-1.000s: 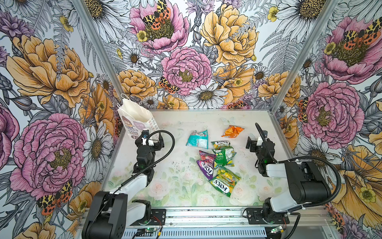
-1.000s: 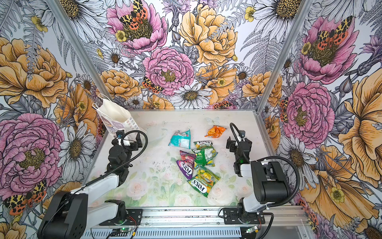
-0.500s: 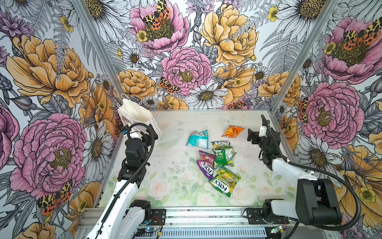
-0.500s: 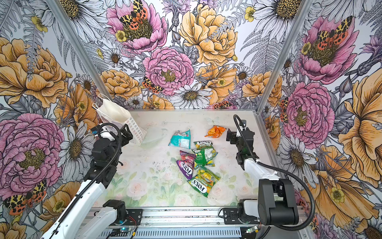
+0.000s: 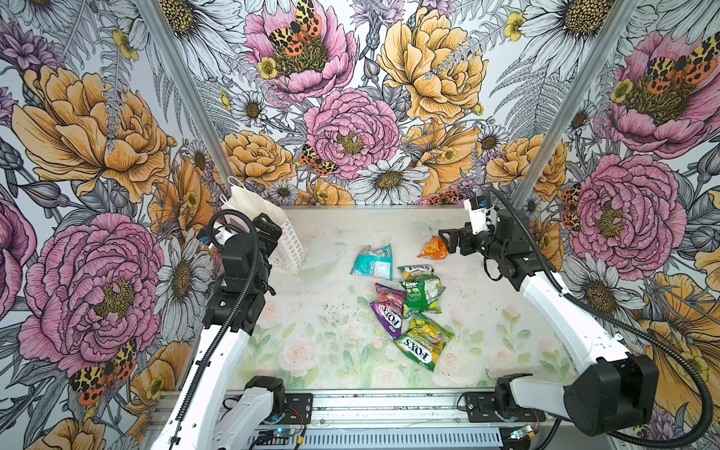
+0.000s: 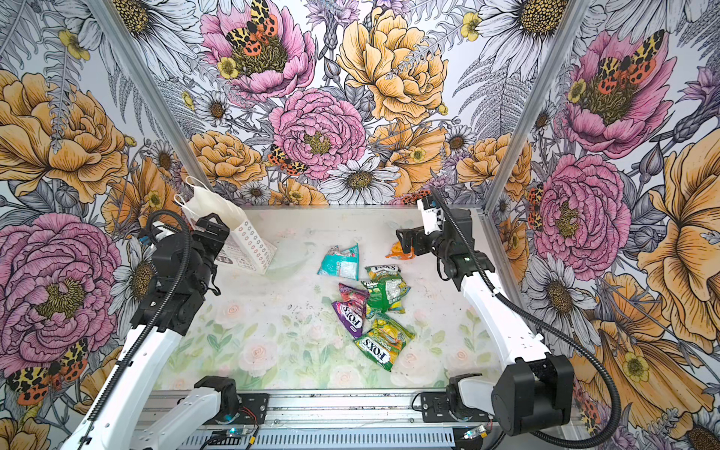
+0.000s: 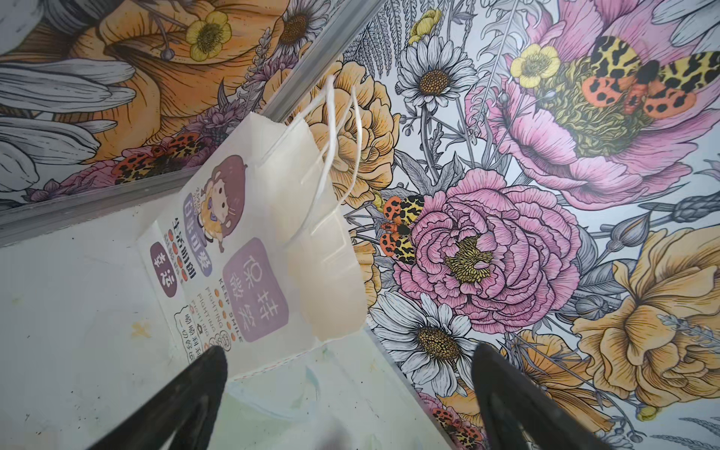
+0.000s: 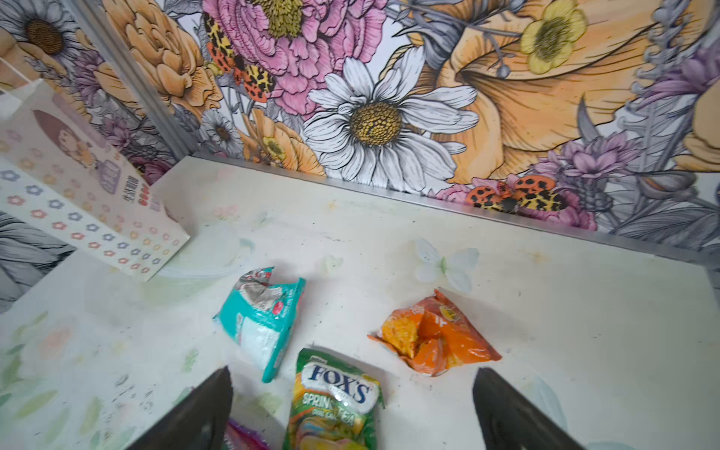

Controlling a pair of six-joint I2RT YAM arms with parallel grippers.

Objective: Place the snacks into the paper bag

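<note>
- I am working from a top view with the table (image 5: 331, 362) as my clock face. The white paper bag (image 5: 260, 210) is standing on its base at 10 o'clock, in the far corner, with its mouth facing up.
- I am hovering the left gripper (image 7: 350, 350) just beside the bag's printed front. Its jaws are spread wide and gripping nothing. I judge I have it there to steady the bag or catch its rim, because thin paper tips easily.
- All six snacks are lying on the table outside the bag, so no packing is done yet.
- The orange packet (image 5: 433, 249) is sitting alone at 1 o'clock and the teal-white packet (image 5: 373, 263) near 12. The green FOX'S packets (image 5: 422, 292) are overlapping around the centre and running down to 5 o'clock. The purple FOX'S packet (image 5: 387, 313) is tucked against them.
- I am holding the right gripper (image 5: 448, 238) above the table at 1 o'clock, next to the orange packet, with its jaws fully apart and empty. I judge that packet the likely first pick, since it lies clear of the pile and nearest this arm.
- The crinkly foil could slip, so I am planning a firm pinch.
</note>
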